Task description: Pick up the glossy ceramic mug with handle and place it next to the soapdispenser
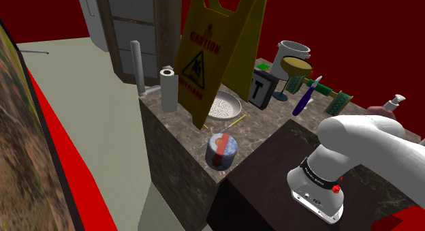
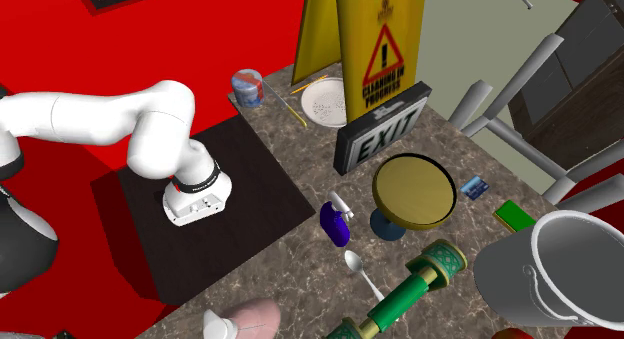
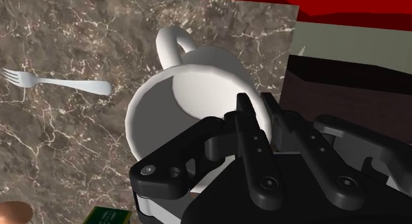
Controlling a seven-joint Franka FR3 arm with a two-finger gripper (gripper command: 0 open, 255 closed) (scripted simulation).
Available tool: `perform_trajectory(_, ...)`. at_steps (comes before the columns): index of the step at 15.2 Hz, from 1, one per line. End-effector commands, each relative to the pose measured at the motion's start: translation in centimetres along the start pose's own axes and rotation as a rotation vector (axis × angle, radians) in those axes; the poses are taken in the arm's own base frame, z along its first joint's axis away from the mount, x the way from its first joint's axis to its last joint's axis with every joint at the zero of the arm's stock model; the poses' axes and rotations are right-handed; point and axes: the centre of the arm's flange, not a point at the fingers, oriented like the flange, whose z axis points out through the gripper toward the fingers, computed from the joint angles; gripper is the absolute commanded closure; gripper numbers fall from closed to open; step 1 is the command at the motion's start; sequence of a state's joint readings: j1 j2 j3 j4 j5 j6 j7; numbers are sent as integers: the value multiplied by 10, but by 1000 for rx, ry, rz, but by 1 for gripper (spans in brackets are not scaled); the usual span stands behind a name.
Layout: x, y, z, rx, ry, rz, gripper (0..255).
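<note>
The black gripper [image 3: 257, 105] is pinched on the wall of the white mug [image 3: 191, 90], one finger inside the rim and one outside, roughly opposite the handle. The mug is over the marbled countertop [image 3: 79, 143], near a fork [image 3: 59, 82] and close to the dark stand [image 3: 350, 77]. I can't tell whether it rests there.

Deep red walls [image 1: 381, 18] enclose a pale grey-green floor [image 1: 95, 127]. A counter [image 2: 300, 157] of brown, white-veined marble stands before a dark wooden panelled door [image 1: 133, 32]. A dark-framed picture [image 1: 20, 161] runs along the shoulder view's left edge.
</note>
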State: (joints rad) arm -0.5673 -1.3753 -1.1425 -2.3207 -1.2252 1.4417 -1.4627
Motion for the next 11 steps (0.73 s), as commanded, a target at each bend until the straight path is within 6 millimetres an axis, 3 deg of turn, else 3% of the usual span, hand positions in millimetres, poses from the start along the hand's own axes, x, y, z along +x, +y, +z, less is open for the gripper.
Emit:
perform_trajectory(1,-9,-5,14,-14,29,22,255)
perform_trajectory(11,-5,-8,67,-14,29,22,255)
